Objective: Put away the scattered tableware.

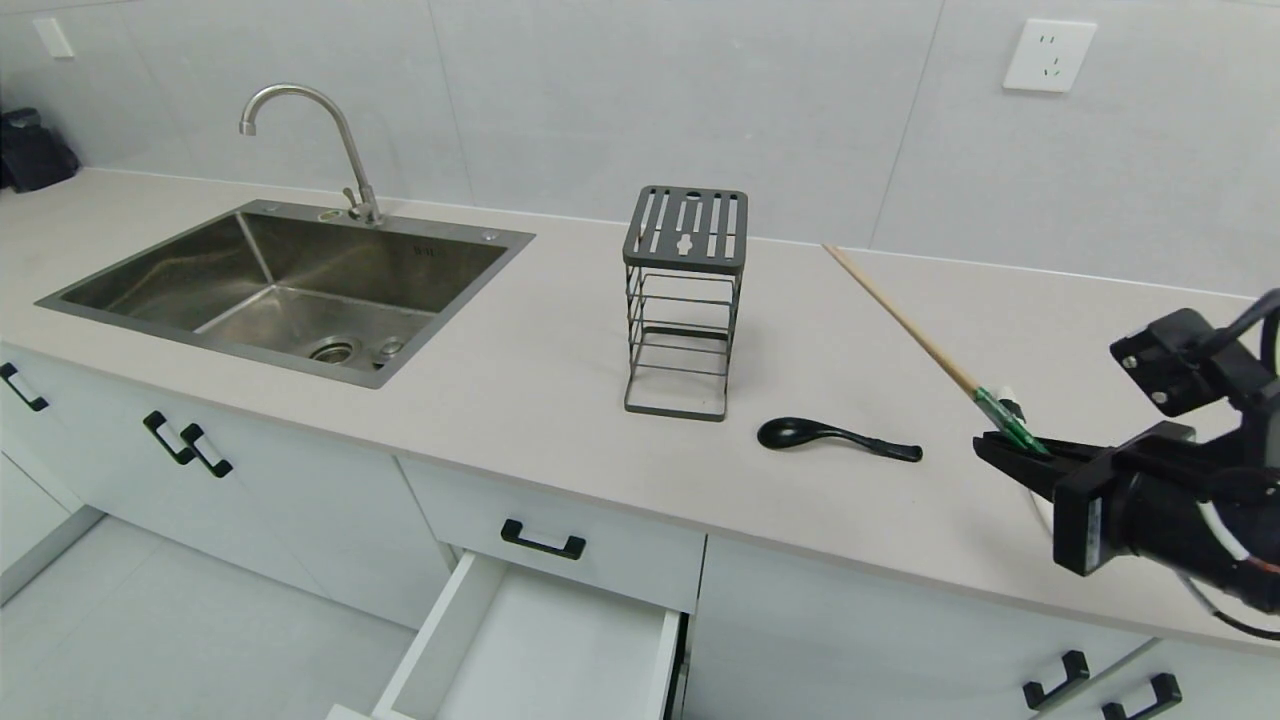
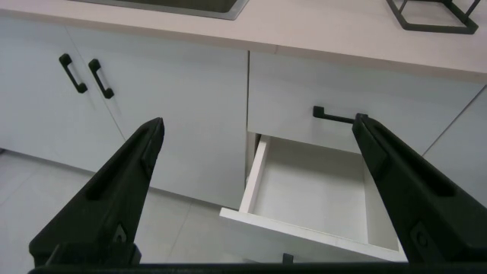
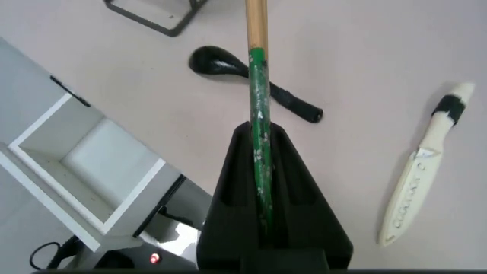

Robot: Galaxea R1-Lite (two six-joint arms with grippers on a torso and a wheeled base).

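Counter [image 1: 560, 400]: pale, matte, flat stone-look top running along a tiled wall. Sink [image 1: 180, 270]: rectangular brushed steel basin set into the counter's left part, with a curved steel faucet [image 1: 345, 145] at its back rim. Drawer [image 1: 530, 650]: white, smooth, box-shaped, pulled open below the counter front.

Left gripper [image 2: 259, 120]: black, jaws spread wide, holding nothing, hanging in front of the cabinets above the open drawer [image 2: 319, 190].

Right gripper [image 1: 1010, 450]: black, over the counter's right part, jaws narrowed tight onto the chopstick [image 1: 900, 318]. The grip sits on the stick's green-painted end [image 3: 260, 137]; the bare wooden shaft [image 3: 256, 30] slants away toward the wall.

Rack [image 1: 684, 263]: dark grey wire frame, upright, square in plan, topped by a slotted plate; stands mid-counter, well apart from the sink.

Spoon [image 1: 790, 433]: glossy black, oval bowl and long slim handle, lying flat near the counter's front edge between rack and right gripper, touching neither [image 3: 217, 61].

Cream utensil [image 3: 418, 190]: slim, smooth, with a black band near one end, lying flat on the counter just beside the right gripper
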